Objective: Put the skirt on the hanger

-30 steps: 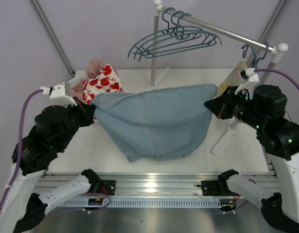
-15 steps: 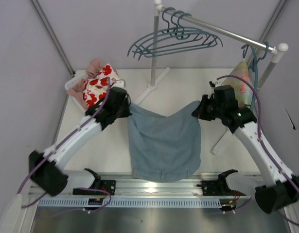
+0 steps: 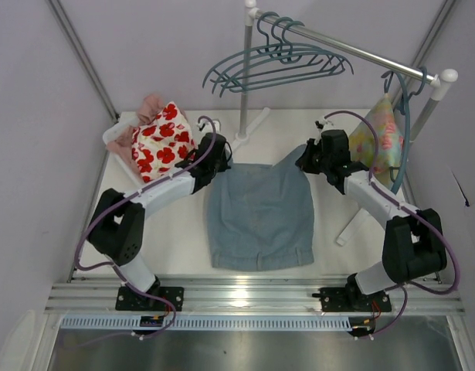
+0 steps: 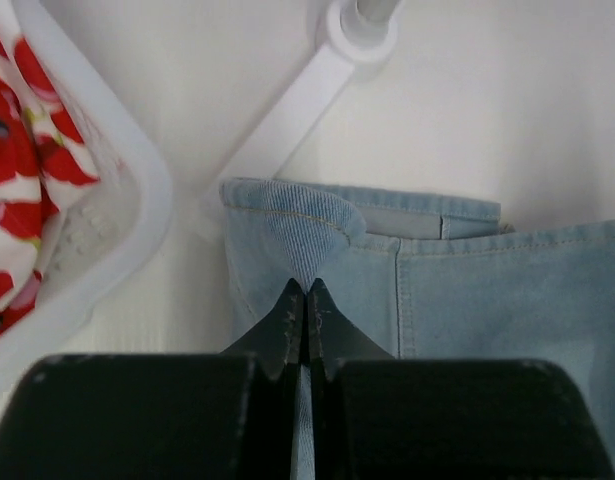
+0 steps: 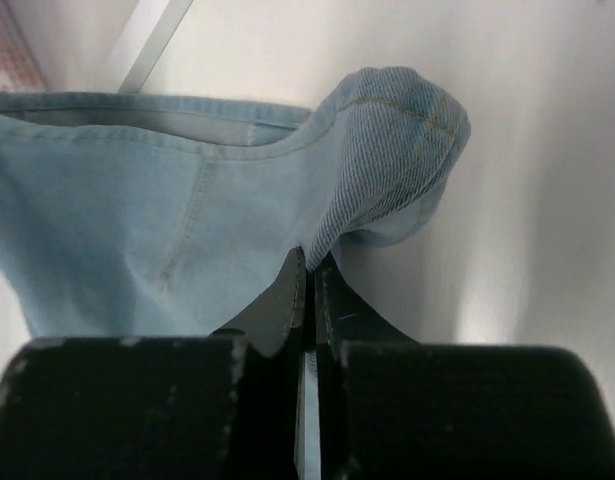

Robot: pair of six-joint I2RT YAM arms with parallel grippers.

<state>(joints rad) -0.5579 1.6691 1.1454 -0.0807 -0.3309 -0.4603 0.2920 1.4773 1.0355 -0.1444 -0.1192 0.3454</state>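
Observation:
The light blue denim skirt (image 3: 260, 212) lies partly on the white table, waistband toward the front. My left gripper (image 3: 220, 164) is shut on the hem's left corner (image 4: 297, 215), fabric pinched between its tips (image 4: 307, 290). At the right corner (image 5: 397, 150) my right gripper (image 3: 303, 161) is also shut on the skirt, a fold of denim rising from its tips (image 5: 309, 262). Several teal hangers (image 3: 279, 68) hang empty on the rail above and behind the skirt.
A white basket (image 4: 137, 200) at the back left holds the white cloth with red flowers (image 3: 161, 135). The rack's post (image 3: 245, 77) and foot (image 4: 287, 110) stand just behind the skirt. A pastel floral garment (image 3: 378, 139) hangs at the right by the rack's other leg (image 3: 351, 224).
The skirt, held up and stretched wide a second ago, has come down partly onto the table. Both arms reached toward the back and drew closer together, still gripping the hem corners.

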